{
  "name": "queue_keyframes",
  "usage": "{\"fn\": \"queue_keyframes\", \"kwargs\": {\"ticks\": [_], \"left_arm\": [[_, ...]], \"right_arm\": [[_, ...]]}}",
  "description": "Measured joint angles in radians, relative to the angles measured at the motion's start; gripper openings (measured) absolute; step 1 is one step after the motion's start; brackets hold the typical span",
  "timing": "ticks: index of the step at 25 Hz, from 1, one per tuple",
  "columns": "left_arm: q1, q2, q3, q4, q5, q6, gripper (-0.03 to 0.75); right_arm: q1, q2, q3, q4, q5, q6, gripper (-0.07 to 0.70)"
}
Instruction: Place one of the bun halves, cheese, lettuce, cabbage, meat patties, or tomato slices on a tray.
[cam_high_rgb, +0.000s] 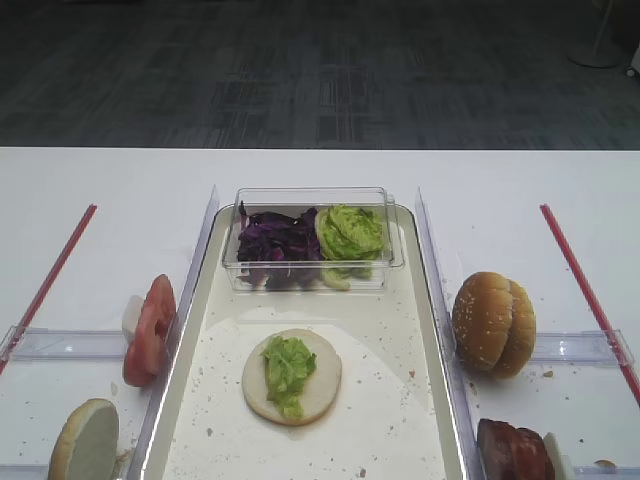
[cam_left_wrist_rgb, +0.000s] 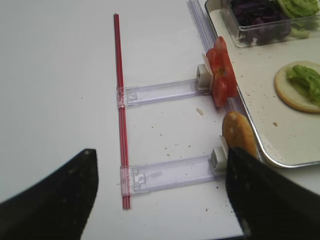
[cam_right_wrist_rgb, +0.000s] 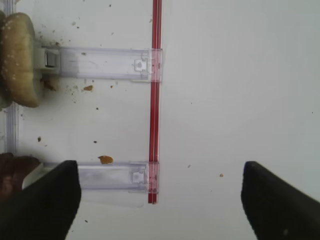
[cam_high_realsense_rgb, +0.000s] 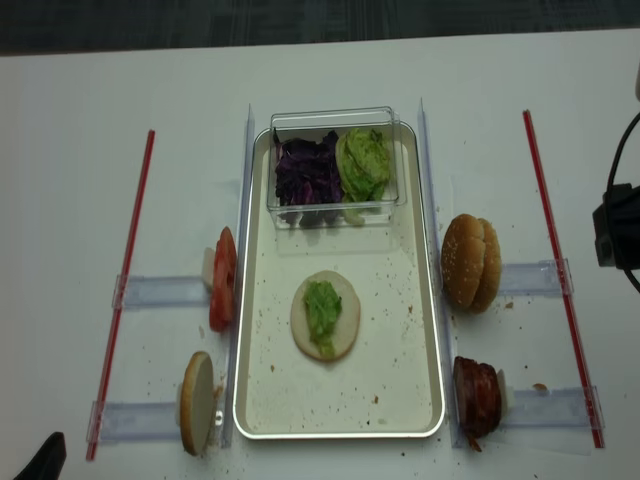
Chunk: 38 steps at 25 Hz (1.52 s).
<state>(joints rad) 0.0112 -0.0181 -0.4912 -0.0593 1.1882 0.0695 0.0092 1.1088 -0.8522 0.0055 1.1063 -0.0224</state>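
The tray lies mid-table. On its floor a pale bun half carries a piece of lettuce. Purple cabbage fills the left part of a clear tub at the tray's far end. Tomato slices and a bun half stand on edge left of the tray. Sesame bun halves and meat patties stand to its right. Cheese is out of view. My left gripper is open over the table left of the tray, holding nothing. My right gripper hangs open and empty above the right red strip.
The clear tub also holds a bigger green clump. Red strips run along both sides, joined to clear plastic holders that prop the food. The table's far edge meets dark floor.
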Motion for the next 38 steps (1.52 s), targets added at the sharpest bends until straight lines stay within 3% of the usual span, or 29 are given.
{"fn": "queue_keyframes", "kwargs": {"ticks": [14, 26, 38], "left_arm": [[0.000, 0.000, 0.000, 0.000, 0.000, 0.000, 0.491], [0.000, 0.000, 0.000, 0.000, 0.000, 0.000, 0.491], [0.000, 0.000, 0.000, 0.000, 0.000, 0.000, 0.491]], "right_arm": [[0.000, -0.424, 0.337, 0.000, -0.058, 0.022, 0.664], [0.000, -0.704, 0.372, -0.005, -0.004, 0.028, 0.664], [0.000, -0.944, 0.372, -0.005, 0.007, 0.030, 0.664]]}}
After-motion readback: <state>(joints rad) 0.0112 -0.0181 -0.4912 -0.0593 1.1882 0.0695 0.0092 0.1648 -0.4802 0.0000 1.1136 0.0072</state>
